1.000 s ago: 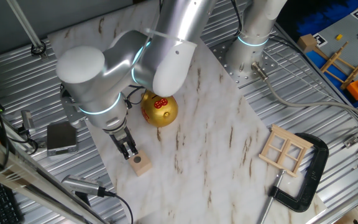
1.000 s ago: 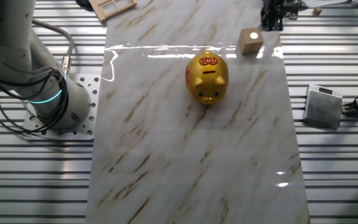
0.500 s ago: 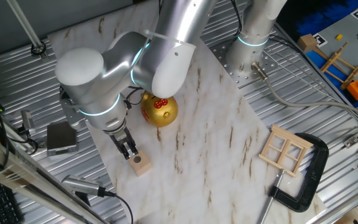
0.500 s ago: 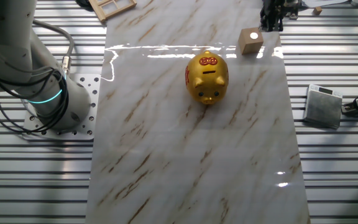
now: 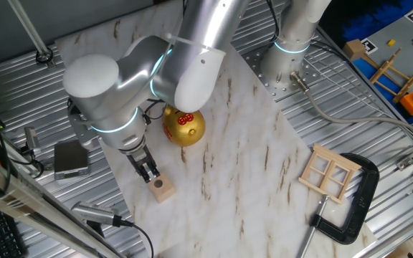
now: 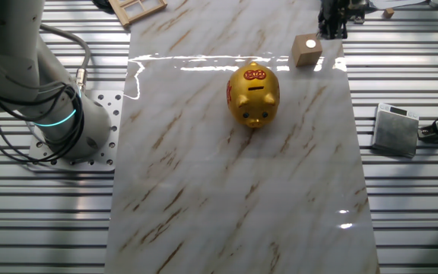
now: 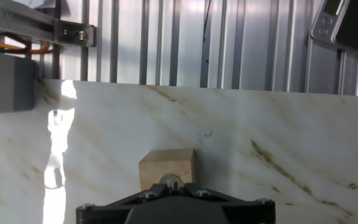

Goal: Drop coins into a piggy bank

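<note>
The gold piggy bank point(image 5: 184, 127) with red markings stands on the marble board; it also shows in the other fixed view point(image 6: 254, 94). A pale wooden cube point(image 5: 162, 190) sits near the board's edge, with a small dark round coin point(image 5: 160, 184) lying flat on top. My gripper point(image 5: 150, 175) hangs just beside and above the cube, fingers close together and holding nothing. In the hand view the coin point(image 7: 170, 180) shows on the cube point(image 7: 166, 165) right at my gripper point(image 7: 171, 185). In the other fixed view the cube point(image 6: 306, 50) and the gripper point(image 6: 332, 29) are at the far edge.
A grey metal box point(image 5: 71, 158) lies on the ribbed table left of the board, also in the other fixed view point(image 6: 395, 129). A wooden window frame point(image 5: 328, 174) and a black C-clamp point(image 5: 357, 201) lie at the right. The arm's base point(image 6: 67, 129) stands beside the board.
</note>
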